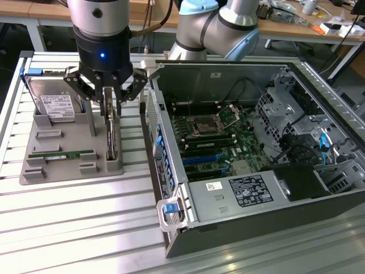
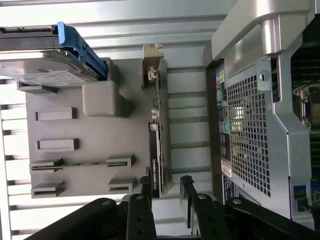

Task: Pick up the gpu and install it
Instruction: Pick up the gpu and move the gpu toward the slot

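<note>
Everything here I place against the grey holder point(image 1: 63, 171) lying on the slatted table point(image 1: 74, 217). At the holder's end toward the exterior view's left, the silver hard drive point(image 1: 57, 105) stands in its back corner, white label facing the near side and a blue tab beside it. Along the holder's near edge, the green memory stick point(image 1: 61, 154) stands on its long edge in its groove. At the holder's edge toward the exterior view's right, the gpu point(image 1: 112, 134) stands on its long edge in a slot, with its silver bracket at the far end. My pincer point(image 1: 110, 105) hangs right above the holder's gpu slot. Its fingers are part open, one on each side of the card's top edge, clamping nothing. From the wrist, the gpu point(image 2: 156, 140) runs between my fingertips point(image 2: 146, 181). Just beyond the holder, further right, the open computer case point(image 1: 256, 228) lies on its side, its motherboard point(image 1: 217, 137) exposed.
</note>
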`<state>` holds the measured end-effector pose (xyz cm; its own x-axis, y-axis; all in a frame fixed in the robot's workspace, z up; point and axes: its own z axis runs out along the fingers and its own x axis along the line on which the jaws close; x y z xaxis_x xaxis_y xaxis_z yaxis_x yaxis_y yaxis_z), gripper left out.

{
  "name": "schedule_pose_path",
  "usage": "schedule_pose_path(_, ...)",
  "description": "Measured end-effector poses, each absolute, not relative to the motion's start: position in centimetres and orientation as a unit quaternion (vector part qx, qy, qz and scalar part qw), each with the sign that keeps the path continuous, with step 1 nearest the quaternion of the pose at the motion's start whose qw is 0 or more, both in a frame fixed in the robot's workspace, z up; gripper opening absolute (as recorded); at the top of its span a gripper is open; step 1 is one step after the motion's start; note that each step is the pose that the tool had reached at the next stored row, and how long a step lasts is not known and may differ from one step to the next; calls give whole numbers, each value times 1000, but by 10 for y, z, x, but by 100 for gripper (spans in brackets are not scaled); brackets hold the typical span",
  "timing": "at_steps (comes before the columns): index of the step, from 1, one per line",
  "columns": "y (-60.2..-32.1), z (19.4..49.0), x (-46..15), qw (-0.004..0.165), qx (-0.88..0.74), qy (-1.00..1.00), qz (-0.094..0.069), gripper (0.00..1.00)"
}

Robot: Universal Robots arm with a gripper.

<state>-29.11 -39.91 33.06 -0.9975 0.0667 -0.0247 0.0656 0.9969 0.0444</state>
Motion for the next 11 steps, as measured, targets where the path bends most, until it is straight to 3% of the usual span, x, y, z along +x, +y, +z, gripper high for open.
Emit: schedule_pose_path(11,-399,326,-291,13,33,999,22,36)
